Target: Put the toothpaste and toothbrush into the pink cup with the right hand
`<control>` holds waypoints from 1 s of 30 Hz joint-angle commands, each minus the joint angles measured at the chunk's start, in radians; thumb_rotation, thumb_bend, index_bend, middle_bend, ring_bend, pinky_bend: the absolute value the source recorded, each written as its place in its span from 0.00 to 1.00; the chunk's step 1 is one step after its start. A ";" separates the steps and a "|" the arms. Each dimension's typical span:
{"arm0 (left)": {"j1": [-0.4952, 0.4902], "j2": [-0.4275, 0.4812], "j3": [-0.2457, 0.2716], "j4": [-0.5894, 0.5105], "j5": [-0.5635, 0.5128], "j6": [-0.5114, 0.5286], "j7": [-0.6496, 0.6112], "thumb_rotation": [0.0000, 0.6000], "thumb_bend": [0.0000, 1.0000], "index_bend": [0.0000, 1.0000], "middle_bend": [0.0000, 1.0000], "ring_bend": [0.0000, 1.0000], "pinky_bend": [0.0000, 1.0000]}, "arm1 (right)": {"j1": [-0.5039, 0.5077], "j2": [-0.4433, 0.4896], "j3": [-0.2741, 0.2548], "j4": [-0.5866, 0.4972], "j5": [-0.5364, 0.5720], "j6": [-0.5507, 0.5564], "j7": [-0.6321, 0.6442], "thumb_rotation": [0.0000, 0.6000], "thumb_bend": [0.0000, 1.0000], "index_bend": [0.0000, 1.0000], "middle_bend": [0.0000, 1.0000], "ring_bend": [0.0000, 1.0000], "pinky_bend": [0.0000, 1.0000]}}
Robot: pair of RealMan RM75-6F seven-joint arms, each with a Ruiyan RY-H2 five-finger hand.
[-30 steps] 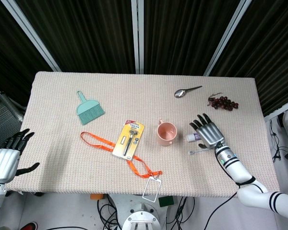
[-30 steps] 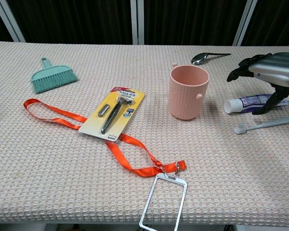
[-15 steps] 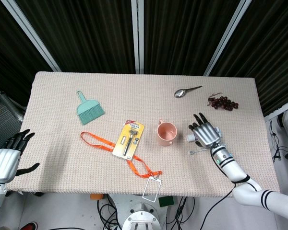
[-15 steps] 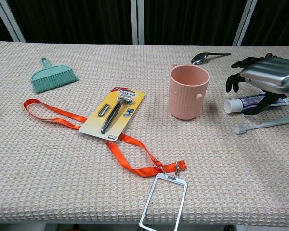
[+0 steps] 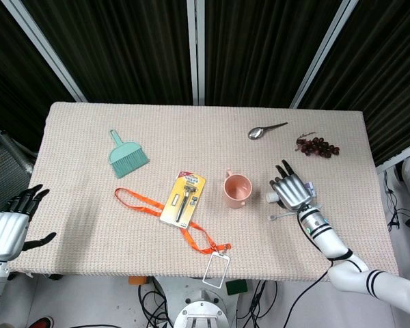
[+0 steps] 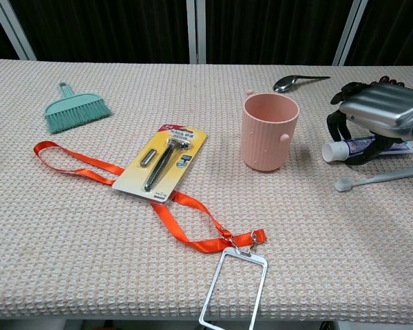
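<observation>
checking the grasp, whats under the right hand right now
The toothpaste lies under the right hand, its white cap end poking out toward the pink cup. The hand covers the tube's middle, so finger contact is unclear.

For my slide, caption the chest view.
Right robot hand closing over toothpaste beside pink cup; toothbrush lies nearer the camera.

The toothpaste (image 6: 361, 146) lies right of the cup (image 6: 268, 131), toothbrush (image 6: 380, 178) seemingly just before it.

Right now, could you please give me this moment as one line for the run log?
right hand: fingers curled over toothpaste, grip unclear | toothbrush: on table | cup: upright | left hand: off table, open
</observation>
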 commanded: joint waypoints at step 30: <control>0.001 0.007 -0.003 0.000 -0.005 0.005 -0.004 0.89 0.09 0.13 0.08 0.11 0.22 | -0.040 0.062 0.237 -0.350 -0.037 0.391 0.785 1.00 0.61 0.83 0.71 0.21 0.00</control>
